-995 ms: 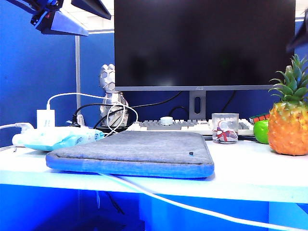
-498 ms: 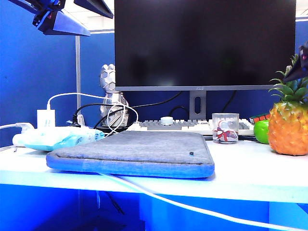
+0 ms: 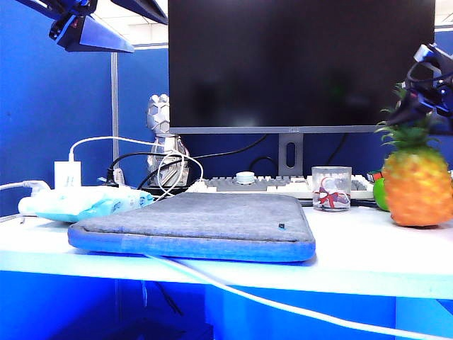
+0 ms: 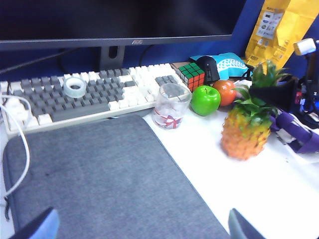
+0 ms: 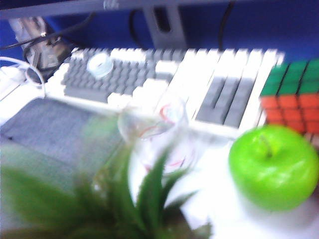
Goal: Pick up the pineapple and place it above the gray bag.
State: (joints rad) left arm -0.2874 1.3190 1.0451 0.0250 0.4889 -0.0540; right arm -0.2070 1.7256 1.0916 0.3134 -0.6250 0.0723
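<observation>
The pineapple [image 3: 417, 190] stands upright on the white desk [image 3: 354, 255] at the far right of the exterior view, well apart from the gray bag [image 3: 198, 225], which lies flat at the desk's middle in front of the keyboard [image 4: 89, 94]. The right gripper [image 4: 271, 93] has its dark body at the fruit's green leaf crown, seen from the left wrist camera; its fingers are around the leaves, but whether they have clamped on them or stand apart I cannot tell, and the right wrist view is blurred, showing leaves in the foreground. The left gripper [image 4: 139, 226] hangs high over the near edge of the bag, its two fingertips spread wide with nothing between them.

Between bag and pineapple sits a clear cup [image 3: 330, 188] with red marks. Just behind the pineapple are a green apple [image 4: 206, 100], a round orange fruit [image 4: 226, 91] and a puzzle cube [image 4: 190, 75]. A roll of clear tape [image 4: 75, 87] rests on the keyboard, under a dark monitor [image 3: 301, 64]. A light-blue packet [image 3: 88, 202] lies left of the bag, and a white cable [image 3: 283, 304] trails across the desk front.
</observation>
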